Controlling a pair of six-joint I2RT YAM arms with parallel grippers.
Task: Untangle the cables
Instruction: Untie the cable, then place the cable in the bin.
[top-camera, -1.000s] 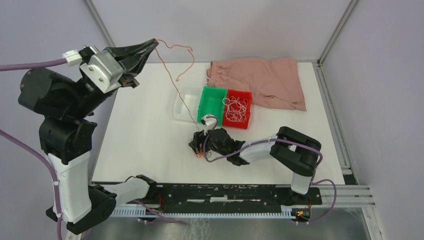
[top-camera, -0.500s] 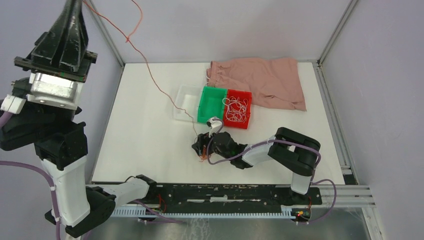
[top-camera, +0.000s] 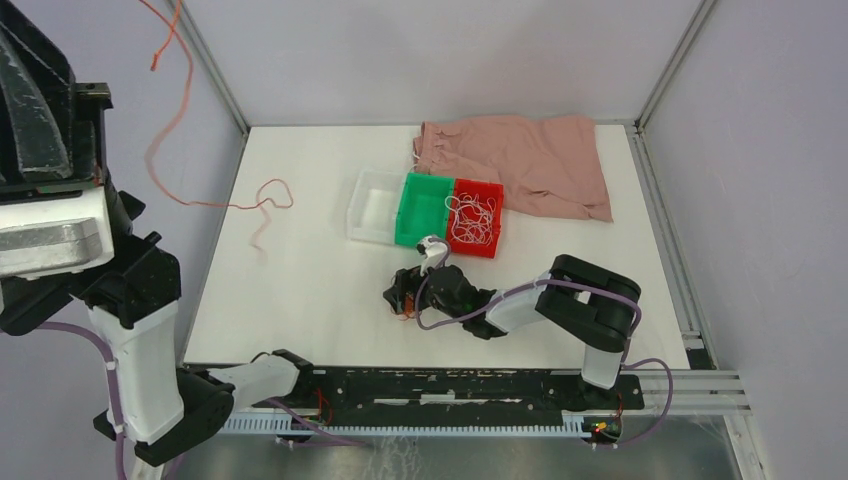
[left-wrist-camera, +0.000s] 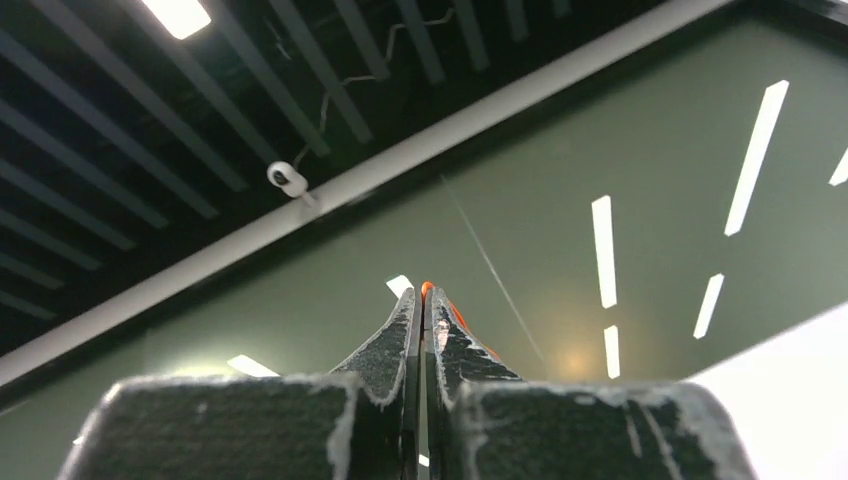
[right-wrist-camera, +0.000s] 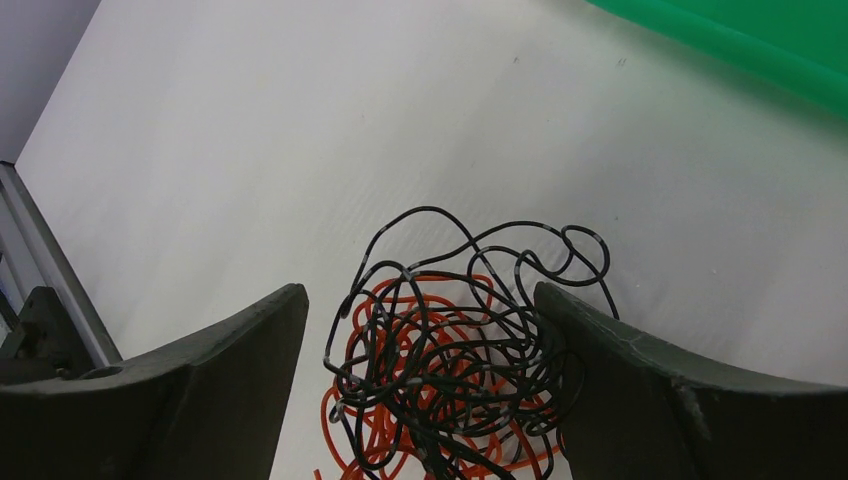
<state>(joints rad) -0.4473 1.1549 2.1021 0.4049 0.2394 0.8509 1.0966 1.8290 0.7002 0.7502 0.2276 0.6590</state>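
As seen from above, a white table (top-camera: 300, 300) is entered first, with both arms bolted at its near edge.

Next, a pink cloth (top-camera: 530, 165) is laid crumpled at the table's far right corner.

Three bins are set touching in a row just before the cloth. The clear bin (top-camera: 372, 205) is at the left and the green bin (top-camera: 425, 205) in the middle. The red bin (top-camera: 497, 200) at the right is strewn with loose white cables (top-camera: 470, 212).

High at the left, the left gripper (left-wrist-camera: 423, 300) is raised with its jaws pressed together on an orange cable (top-camera: 210, 206), which is seen pinched at the tips.

Near the green bin, the right gripper (right-wrist-camera: 420, 310) is lowered to the table, jaws spread wide and nothing gripped.

Between its fingers a tangle (right-wrist-camera: 450, 380) of black and orange cables is bunched on the table.

From the left gripper the orange cable is hung in loose curls over the table's left part; contact with the table cannot be told.
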